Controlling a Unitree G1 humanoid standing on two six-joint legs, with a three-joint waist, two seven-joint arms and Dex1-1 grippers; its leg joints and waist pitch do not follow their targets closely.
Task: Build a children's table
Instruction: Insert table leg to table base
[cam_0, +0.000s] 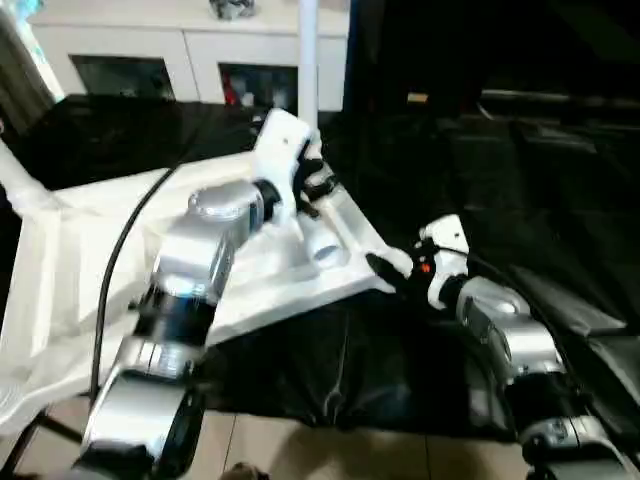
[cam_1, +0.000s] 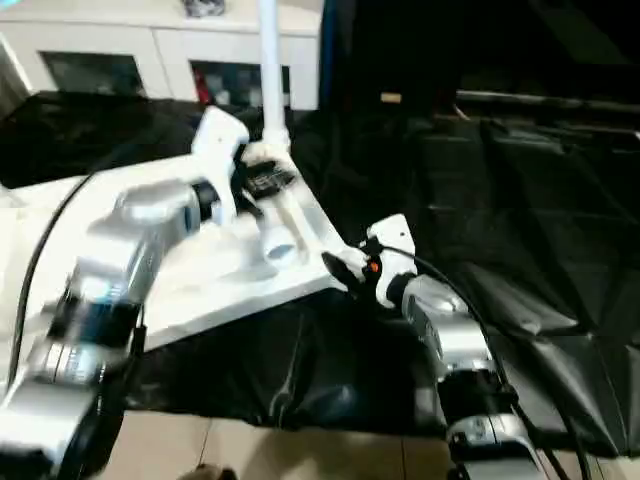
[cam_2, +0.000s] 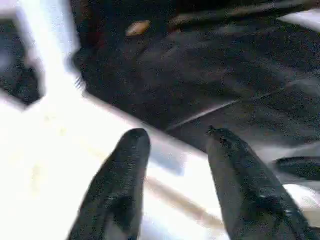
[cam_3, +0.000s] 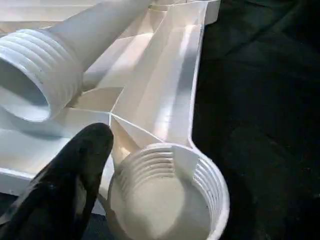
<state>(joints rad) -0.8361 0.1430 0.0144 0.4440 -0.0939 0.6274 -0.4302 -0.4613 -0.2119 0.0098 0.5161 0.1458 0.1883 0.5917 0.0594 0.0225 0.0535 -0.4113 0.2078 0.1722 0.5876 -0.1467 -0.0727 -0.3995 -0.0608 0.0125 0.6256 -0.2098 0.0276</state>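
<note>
1. Your left tool (cam_2: 172, 175), fingers apart and empty, hovers over the tabletop (cam_0: 60, 270) lying ribs-up on the black table (cam_0: 560, 190); it could knock the loose leg (cam_3: 45, 70) away.
2. Your right tool (cam_0: 385, 268), spread wide at the near-right socket (cam_3: 167, 197), may nudge the top sideways.

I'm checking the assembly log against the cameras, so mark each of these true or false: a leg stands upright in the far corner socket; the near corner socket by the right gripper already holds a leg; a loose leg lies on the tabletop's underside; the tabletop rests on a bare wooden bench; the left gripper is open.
1. A leg stands upright at the tabletop's far corner: true.
2. The near corner socket by the right gripper holds a leg: false, it is empty, its threads showing.
3. A loose leg lies on the ribbed underside: true.
4. The tabletop rests on bare wood: false, on a black cover.
5. The left gripper is open: true.
</note>
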